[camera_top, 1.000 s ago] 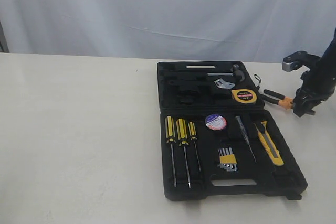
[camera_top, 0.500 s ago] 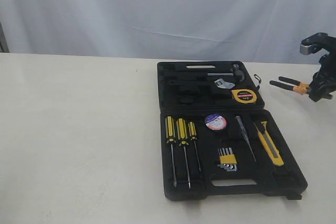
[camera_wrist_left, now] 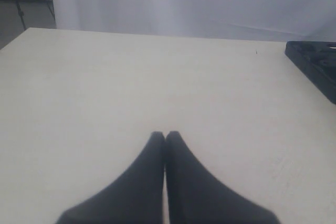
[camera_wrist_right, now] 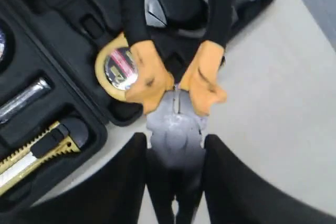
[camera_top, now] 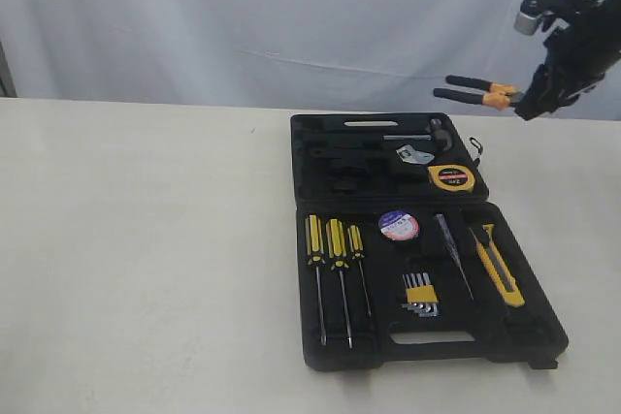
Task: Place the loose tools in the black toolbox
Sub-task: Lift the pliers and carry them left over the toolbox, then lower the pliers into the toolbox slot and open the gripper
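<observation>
The black toolbox (camera_top: 529, 332) lies open on the table. In its recesses sit the yellow tape measure (camera_top: 451, 177), the tape roll (camera_top: 399, 226) and the utility knife (camera_top: 498, 267). My right gripper (camera_top: 529, 99) is high above the box's far right corner, shut on the grey head of the pliers (camera_top: 480, 92), whose black handles point left. In the right wrist view the pliers (camera_wrist_right: 176, 124) sit between the fingers of that gripper (camera_wrist_right: 176, 140), above the tape measure (camera_wrist_right: 116, 69). My left gripper (camera_wrist_left: 165, 136) is shut and empty over bare table, a toolbox corner (camera_wrist_left: 315, 66) beyond it.
Three yellow-black screwdrivers (camera_top: 335, 249), a hex-key set (camera_top: 420, 295), a thin pointed tool (camera_top: 452, 249) and a metal wrench (camera_top: 415, 154) also lie in the box. A white curtain (camera_top: 194, 26) hangs behind the table.
My right gripper has lifted the pliers from near table height beside the box to well above it, and shifted slightly left. The left gripper has stayed shut and still.
</observation>
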`<action>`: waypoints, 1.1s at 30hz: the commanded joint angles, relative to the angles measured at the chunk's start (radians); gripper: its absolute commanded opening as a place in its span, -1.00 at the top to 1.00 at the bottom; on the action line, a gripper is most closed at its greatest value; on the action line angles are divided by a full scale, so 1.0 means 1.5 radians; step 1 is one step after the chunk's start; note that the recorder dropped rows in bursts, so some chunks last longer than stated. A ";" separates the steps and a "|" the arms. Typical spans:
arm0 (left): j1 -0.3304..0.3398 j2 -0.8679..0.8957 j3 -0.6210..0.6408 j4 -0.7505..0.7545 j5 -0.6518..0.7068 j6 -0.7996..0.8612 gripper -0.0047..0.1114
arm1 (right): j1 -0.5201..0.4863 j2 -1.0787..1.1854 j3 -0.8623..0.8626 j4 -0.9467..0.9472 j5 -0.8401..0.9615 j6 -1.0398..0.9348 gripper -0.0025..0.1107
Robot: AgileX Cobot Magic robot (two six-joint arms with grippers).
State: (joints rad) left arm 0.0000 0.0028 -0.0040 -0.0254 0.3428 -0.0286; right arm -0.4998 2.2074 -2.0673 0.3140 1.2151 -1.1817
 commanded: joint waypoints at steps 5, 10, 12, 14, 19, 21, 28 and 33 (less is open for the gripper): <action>-0.004 -0.002 0.003 -0.005 -0.001 -0.001 0.92 | 0.111 -0.001 -0.008 0.017 0.004 -0.183 0.96; -0.004 -0.002 0.003 -0.005 -0.001 -0.001 0.92 | 0.174 0.034 -0.008 0.015 -0.032 -0.259 0.96; -0.004 -0.002 0.003 -0.005 -0.001 -0.001 0.92 | 0.189 0.051 -0.008 0.009 -0.054 -0.251 0.96; -0.004 -0.002 0.003 -0.005 -0.001 -0.001 0.92 | 0.196 0.067 -0.008 0.009 -0.075 -0.241 0.96; -0.004 -0.002 0.003 -0.005 -0.001 -0.001 0.92 | 0.197 0.093 -0.008 0.007 -0.072 -0.249 0.96; -0.004 -0.002 0.003 -0.005 -0.001 -0.001 0.92 | 0.197 0.097 -0.008 0.007 -0.072 -0.249 0.96; -0.004 -0.002 0.003 -0.005 -0.001 -0.001 0.92 | 0.197 0.114 -0.008 0.007 -0.074 -0.249 0.96; -0.004 -0.002 0.003 -0.005 -0.001 -0.001 0.92 | 0.197 0.123 -0.008 0.011 -0.074 -0.239 0.96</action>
State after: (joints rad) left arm 0.0000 0.0028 -0.0040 -0.0254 0.3428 -0.0286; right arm -0.2035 2.3932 -2.0714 0.3187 1.0992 -1.5450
